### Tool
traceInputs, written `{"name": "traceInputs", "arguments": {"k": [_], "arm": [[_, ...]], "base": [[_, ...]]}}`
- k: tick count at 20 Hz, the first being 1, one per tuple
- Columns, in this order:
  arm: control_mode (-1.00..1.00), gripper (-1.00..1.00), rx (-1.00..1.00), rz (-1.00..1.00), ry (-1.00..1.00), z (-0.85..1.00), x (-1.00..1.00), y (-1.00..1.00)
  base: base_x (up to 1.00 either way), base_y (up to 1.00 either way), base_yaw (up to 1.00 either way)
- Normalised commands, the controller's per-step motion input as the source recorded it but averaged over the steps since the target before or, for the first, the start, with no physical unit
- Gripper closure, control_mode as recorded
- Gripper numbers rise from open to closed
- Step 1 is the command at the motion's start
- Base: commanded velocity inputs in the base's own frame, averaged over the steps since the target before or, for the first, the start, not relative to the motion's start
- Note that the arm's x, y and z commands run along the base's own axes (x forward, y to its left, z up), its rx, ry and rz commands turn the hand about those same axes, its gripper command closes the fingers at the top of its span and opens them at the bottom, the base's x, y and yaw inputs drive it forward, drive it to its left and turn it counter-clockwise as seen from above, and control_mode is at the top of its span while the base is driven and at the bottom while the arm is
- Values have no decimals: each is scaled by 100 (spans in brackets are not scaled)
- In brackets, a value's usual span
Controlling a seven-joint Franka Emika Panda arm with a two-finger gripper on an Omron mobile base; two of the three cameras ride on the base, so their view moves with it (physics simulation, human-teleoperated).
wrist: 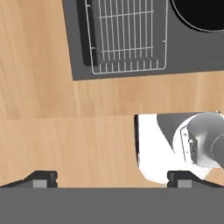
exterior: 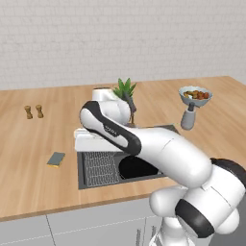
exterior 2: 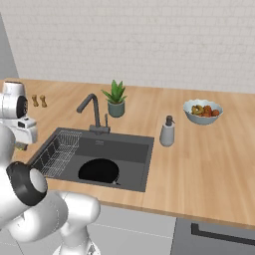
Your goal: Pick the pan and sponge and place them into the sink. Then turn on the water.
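Observation:
The black pan (exterior: 137, 168) (exterior 2: 98, 171) lies flat in the right part of the dark sink (exterior: 82, 178) (exterior 2: 133, 162), beside the wire rack (exterior: 101, 167) (wrist: 127, 35). The grey-teal sponge (exterior: 56, 159) rests on the wooden counter just left of the sink. My gripper (wrist: 112, 180) is open with nothing between its fingers. It points down at bare counter by the sink's rack end, with the pan's rim (wrist: 199, 15) at the far corner of the hand view. The white hand (exterior: 89, 140) hovers over the sink's left edge. No water falls from the dark faucet (exterior 2: 92, 112).
Two brown shakers (exterior: 33, 112) stand far left on the counter. Behind the sink is a potted plant (exterior 2: 116, 99). A soap dispenser (exterior 2: 168, 132) and a fruit bowl (exterior 2: 201, 110) stand to its right. The counter's front edge runs close below the sink.

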Motion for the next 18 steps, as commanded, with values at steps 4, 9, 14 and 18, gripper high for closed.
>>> {"name": "traceInputs", "arguments": {"k": [4,9,14,18], "arm": [[-100,-100,0,-19,12,0,42,92],[-100,-100,0,-18,6,-11,44,75],[-100,-100,-3,-17,0,-24,46,24],[-100,-100,-11,-10,0,-16,19,0]], "base": [[0,0,0],[0,0,0],[0,0,0],[0,0,0]]}}
